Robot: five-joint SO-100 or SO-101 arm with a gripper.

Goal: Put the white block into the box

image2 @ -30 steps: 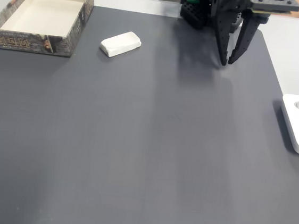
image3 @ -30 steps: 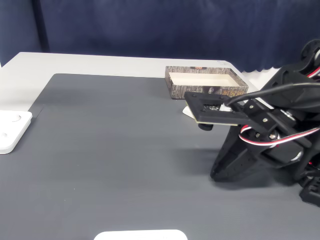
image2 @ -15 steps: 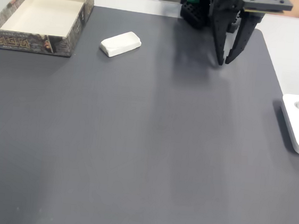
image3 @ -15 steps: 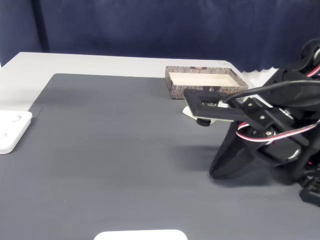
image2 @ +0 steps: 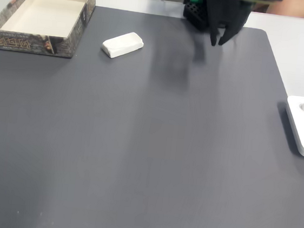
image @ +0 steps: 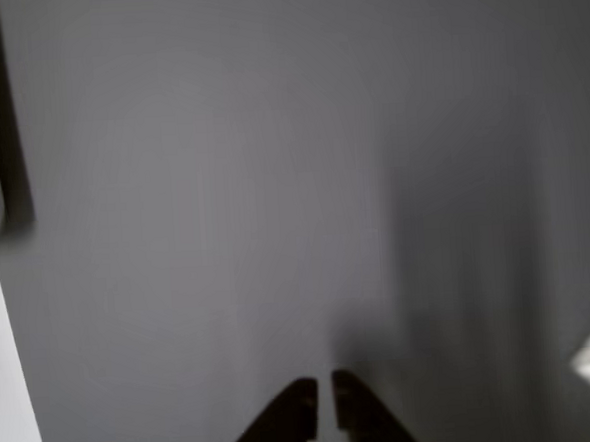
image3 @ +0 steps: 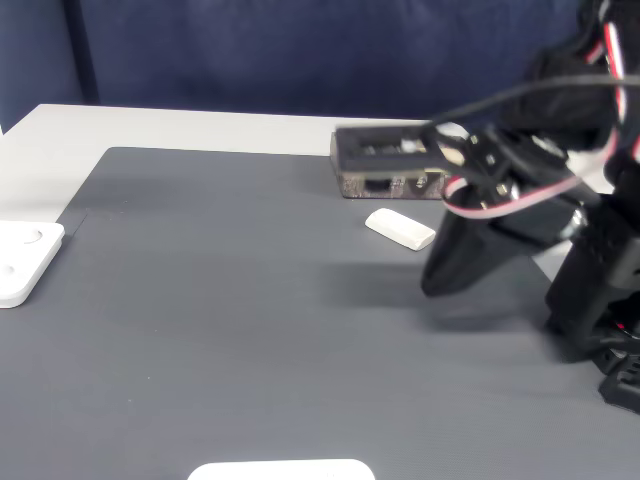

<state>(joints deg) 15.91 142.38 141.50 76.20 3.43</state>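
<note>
Grey mat (image2: 154,147) covers most of the table. Taking the box (image2: 42,16) as landmark: it sits at the mat's far left corner, the white block (image2: 123,44) lies on the mat just to its right, apart from it. Well right of the box, the gripper (image2: 218,42) hangs above the mat, fingers nearly together and, as far as the blur allows, holding nothing.

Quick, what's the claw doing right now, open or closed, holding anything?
Claw: nearly closed, a thin gap between the fingertips, holding nothing. The white block lies apart on the mat.
</note>
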